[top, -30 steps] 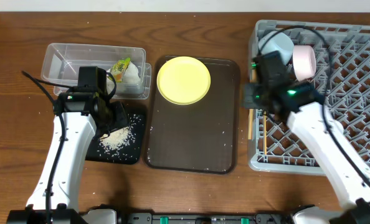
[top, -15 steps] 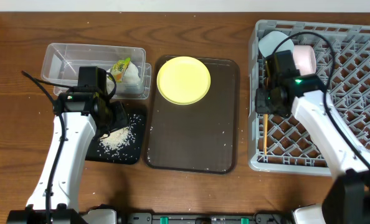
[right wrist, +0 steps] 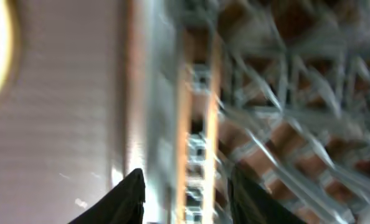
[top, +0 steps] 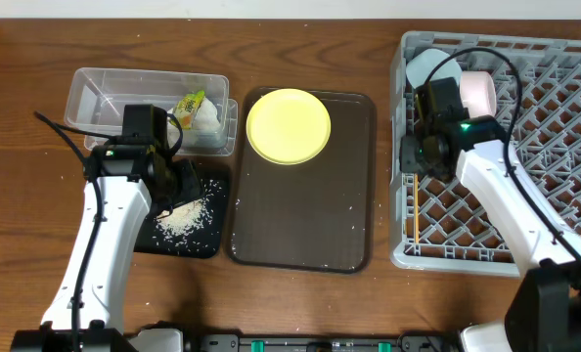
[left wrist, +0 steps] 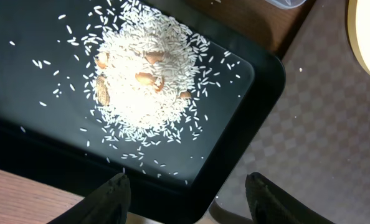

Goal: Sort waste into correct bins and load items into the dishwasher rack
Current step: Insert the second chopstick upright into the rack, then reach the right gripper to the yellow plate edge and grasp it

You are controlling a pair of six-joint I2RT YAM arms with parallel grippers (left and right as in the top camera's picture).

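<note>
Loose rice (top: 185,217) lies piled in the black tray (top: 204,244); it also shows in the left wrist view (left wrist: 141,81). My left gripper (top: 178,186) (left wrist: 188,196) hovers open and empty over the tray's corner (left wrist: 260,81). The clear tub (top: 105,98) holds the yellow-green wrapper (top: 190,104) and the white tissue (top: 208,118). The yellow plate (top: 288,125) sits on the brown serving tray. My right gripper (top: 415,156) (right wrist: 185,199) is open over the rack's (top: 555,147) left side. The chopsticks (top: 418,210) (right wrist: 197,118) lie in the rack between its fingers. A light blue bowl (top: 429,66) and a pinkish bowl (top: 478,96) stand in the rack. The cup is out of view.
The dark brown serving tray (top: 300,205) lies between the bins and the rack, with a few stray grains on it. The rack's left wall (right wrist: 154,93) runs just beside my right gripper. The right wrist view is blurred.
My right gripper moved right from the rack's left edge to above its floor, and the chopsticks now lie inside the rack. The left arm has not moved.
</note>
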